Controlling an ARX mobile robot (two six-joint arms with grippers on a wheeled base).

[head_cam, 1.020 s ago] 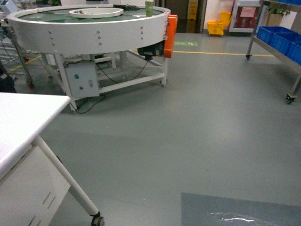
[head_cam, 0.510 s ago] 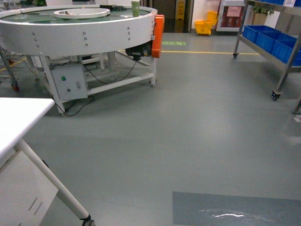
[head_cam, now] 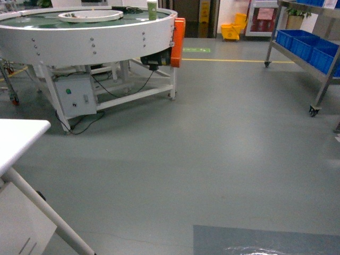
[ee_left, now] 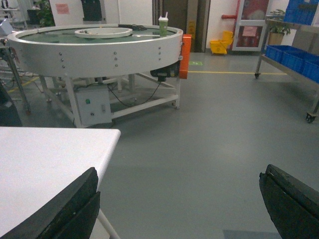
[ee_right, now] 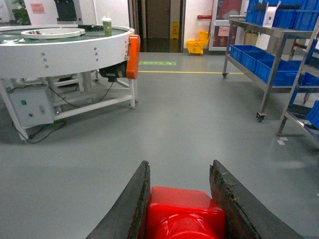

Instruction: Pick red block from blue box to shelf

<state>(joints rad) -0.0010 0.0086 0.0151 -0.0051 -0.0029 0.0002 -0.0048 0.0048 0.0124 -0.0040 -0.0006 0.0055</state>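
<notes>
grey floor (head_cam: 212, 149); right end effector (ee_right: 180, 209) grips red block (ee_right: 182, 219)

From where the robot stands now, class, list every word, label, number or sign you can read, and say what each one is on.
None can be read.
Green floor marking: too blurred.
Yellow standing sign in the doorway: too small.
Pink paper on the back wall: blurred.
White tag on a blue crate: no legible print.
Red block in the right gripper: no lettering visible.
</notes>
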